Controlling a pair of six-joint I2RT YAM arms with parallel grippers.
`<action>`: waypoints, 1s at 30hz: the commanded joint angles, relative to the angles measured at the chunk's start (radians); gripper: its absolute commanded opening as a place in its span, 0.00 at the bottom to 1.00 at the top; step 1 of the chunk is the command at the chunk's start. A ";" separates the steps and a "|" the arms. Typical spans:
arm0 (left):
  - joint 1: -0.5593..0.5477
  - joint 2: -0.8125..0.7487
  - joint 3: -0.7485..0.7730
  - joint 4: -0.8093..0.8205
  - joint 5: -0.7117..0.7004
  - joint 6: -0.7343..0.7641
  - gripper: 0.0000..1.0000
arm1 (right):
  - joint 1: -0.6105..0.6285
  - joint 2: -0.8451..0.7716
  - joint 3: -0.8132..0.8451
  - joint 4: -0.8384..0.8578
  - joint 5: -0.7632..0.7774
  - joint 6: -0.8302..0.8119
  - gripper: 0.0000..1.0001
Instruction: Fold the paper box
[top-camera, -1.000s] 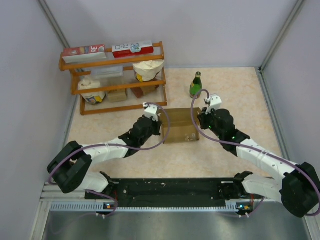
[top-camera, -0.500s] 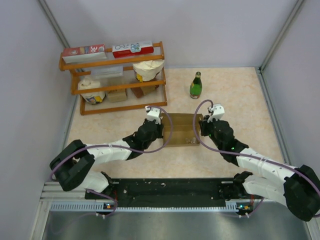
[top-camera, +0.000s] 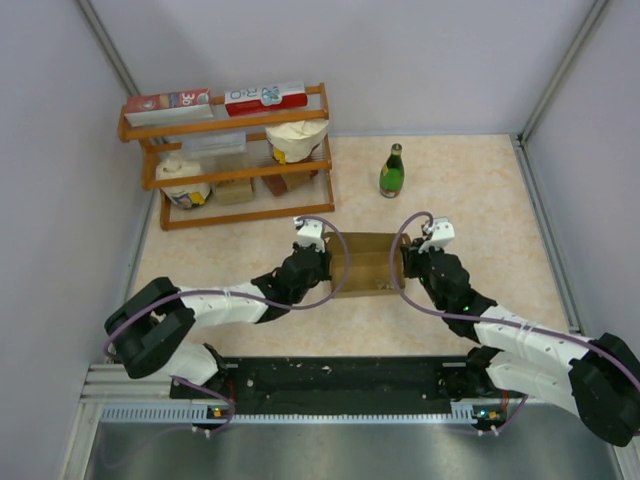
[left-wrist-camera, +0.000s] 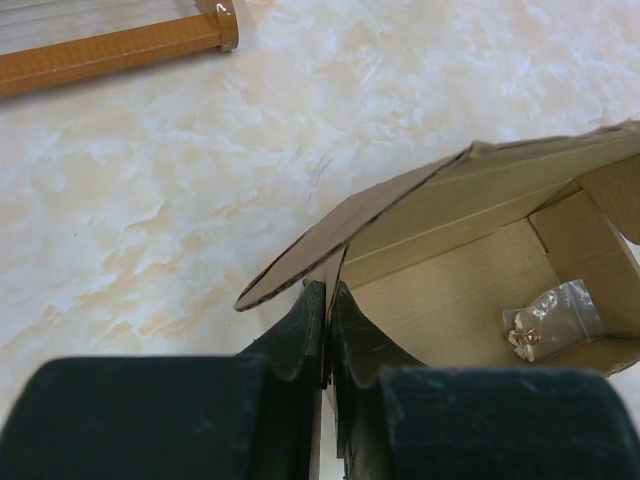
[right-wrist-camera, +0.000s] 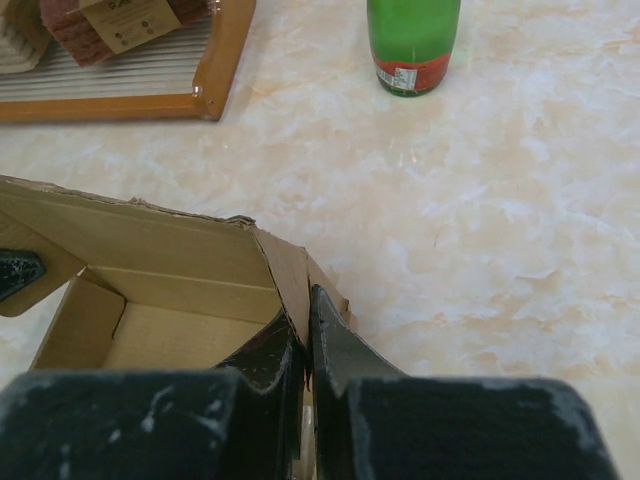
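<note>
Here left gripper (left-wrist-camera: 326, 300) and right gripper (right-wrist-camera: 305, 305) pinch opposite lid side flaps of plain brown cardboard paper box (top-camera: 365, 262); far green glass bottle (right-wrist-camera: 412, 30) label unreadable.

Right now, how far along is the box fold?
Done: the box stands formed, walls up, with a small packet inside. In hand: the left gripper and the right gripper each pinch a side flap of the lid. Remaining: the top flap is open and needs closing.
</note>
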 joint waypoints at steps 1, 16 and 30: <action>-0.023 0.010 0.011 0.082 0.011 -0.060 0.08 | 0.025 -0.020 -0.018 0.071 0.009 0.028 0.00; -0.049 0.065 0.111 -0.034 -0.119 -0.144 0.13 | 0.071 -0.017 -0.030 0.125 0.117 0.048 0.00; -0.060 0.131 0.206 -0.106 -0.262 -0.161 0.15 | 0.107 0.075 0.020 0.236 0.220 0.019 0.00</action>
